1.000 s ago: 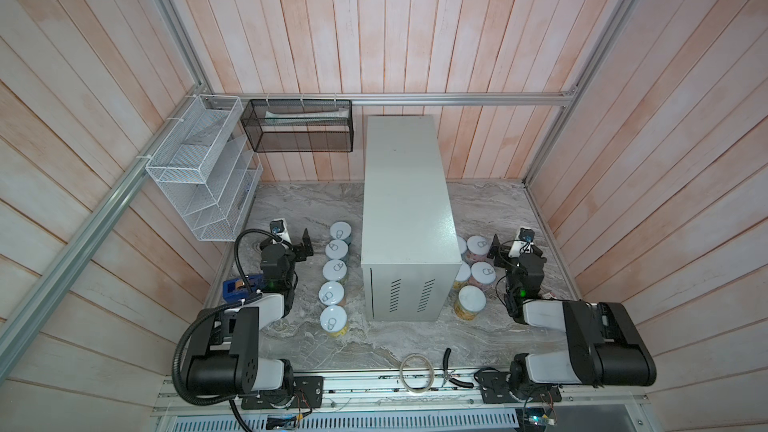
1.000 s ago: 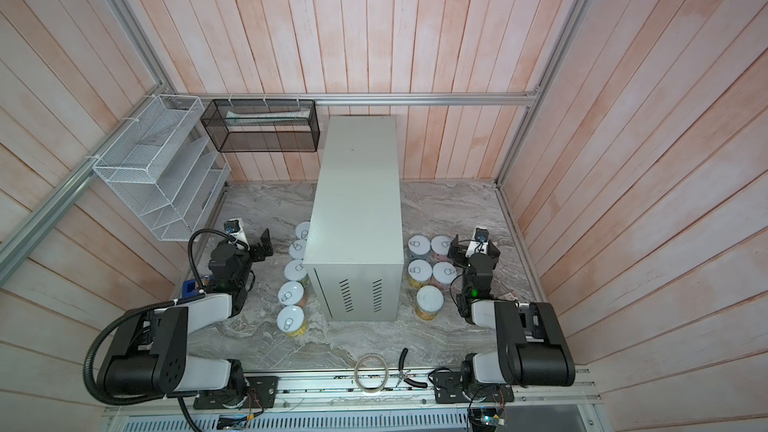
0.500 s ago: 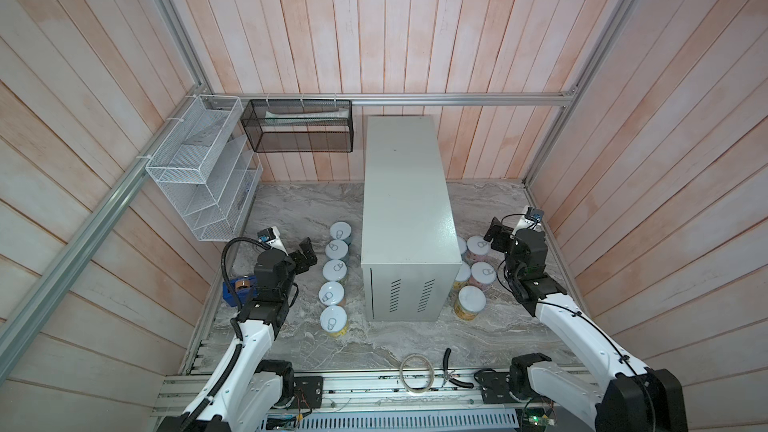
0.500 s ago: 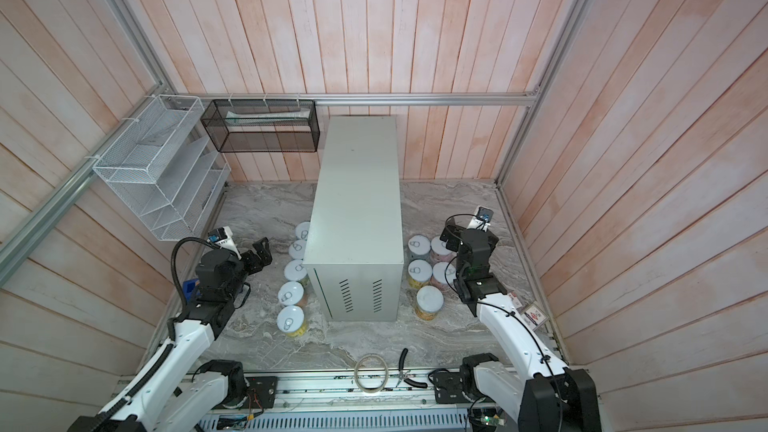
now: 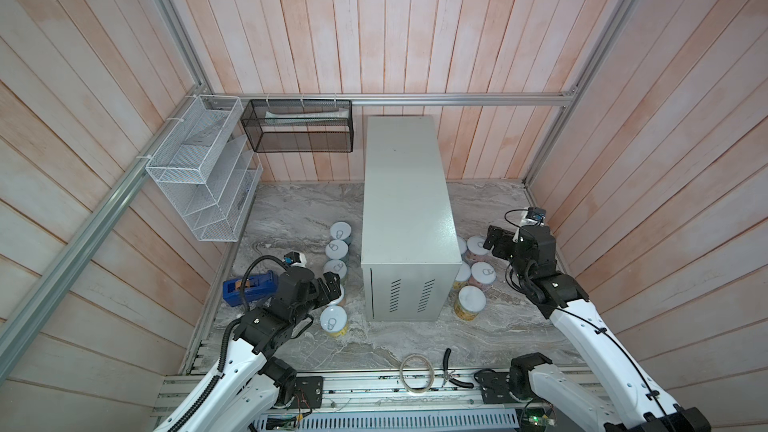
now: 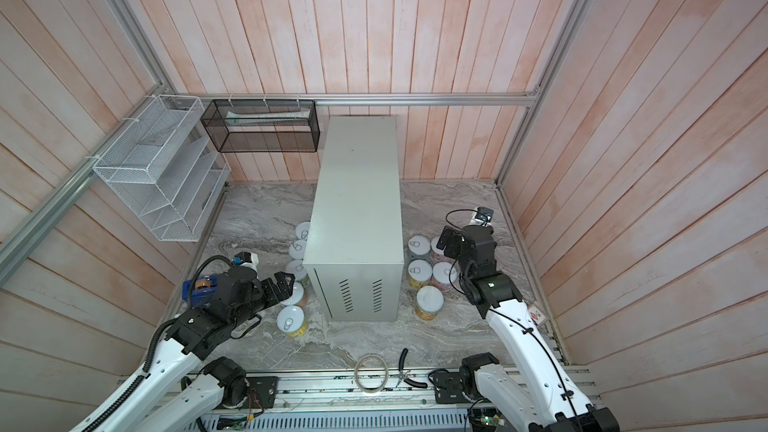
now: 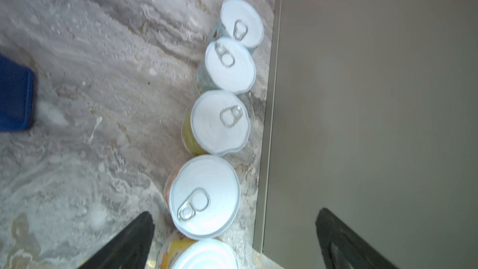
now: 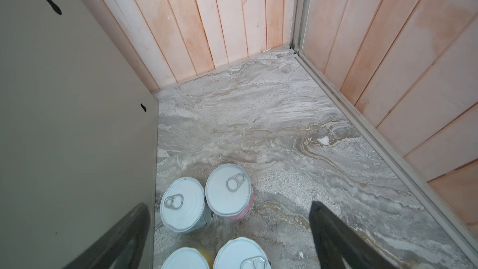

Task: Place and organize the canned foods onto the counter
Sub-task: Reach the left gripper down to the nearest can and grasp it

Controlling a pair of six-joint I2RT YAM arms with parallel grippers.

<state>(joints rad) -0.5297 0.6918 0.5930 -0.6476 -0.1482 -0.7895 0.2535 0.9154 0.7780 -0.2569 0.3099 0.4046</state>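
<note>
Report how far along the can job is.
Done: nothing; the counter top is bare. In hand: nothing gripped; the left gripper hangs open over the row of five cans left of the counter, and the right gripper is open over the cluster of five on its right. Left: all ten cans, standing on the marble, need lifting onto the counter and arranging.
</note>
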